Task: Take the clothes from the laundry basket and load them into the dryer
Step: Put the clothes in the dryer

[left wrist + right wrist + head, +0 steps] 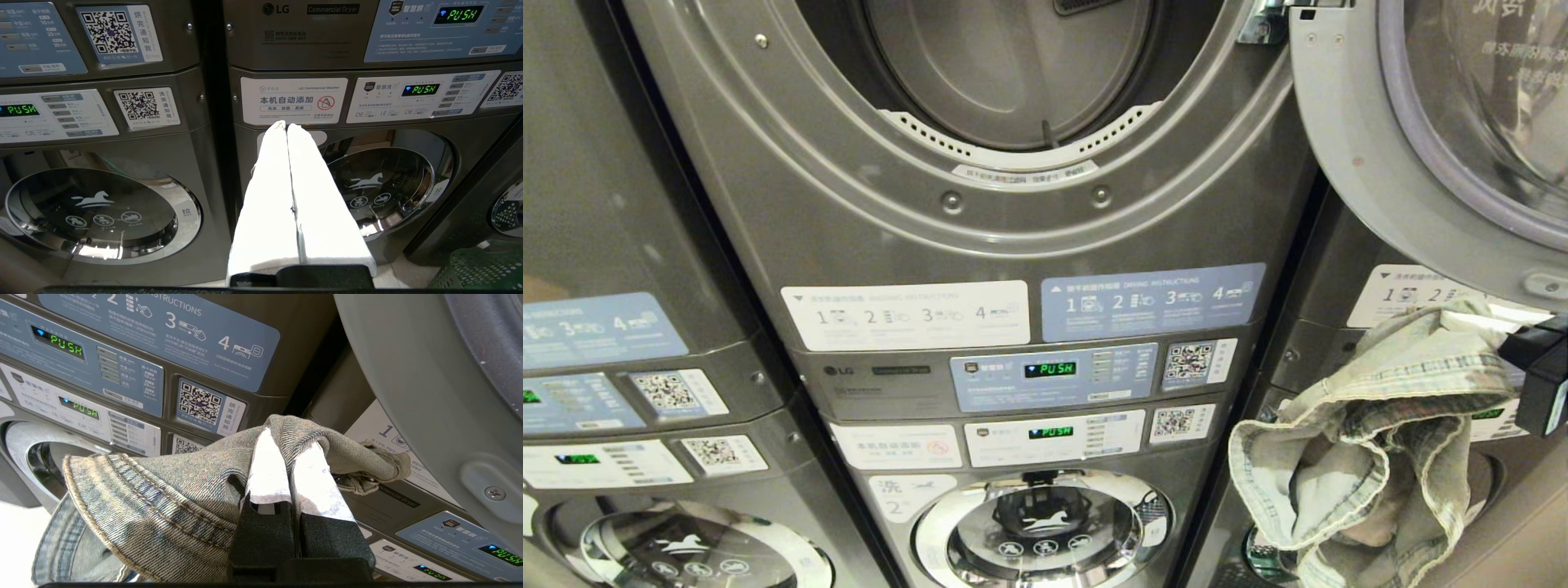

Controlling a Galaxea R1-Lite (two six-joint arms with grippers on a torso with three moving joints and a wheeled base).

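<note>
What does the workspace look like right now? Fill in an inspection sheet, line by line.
Surface: pale floor below the machines; no table.
Job's things: denim garment hanging from the right gripper; dryer drum open and bare as far as it shows; dryer door swung to the right; green laundry basket on the floor.
Clutter: nothing seen.
Grippers: right gripper shut on the denim garment, lower than the drum opening and to its right; left gripper shut, empty, facing the lower washer door.
Cables: nothing seen.
Surroundings: stacked grey machines, displays reading PUSH.
</note>
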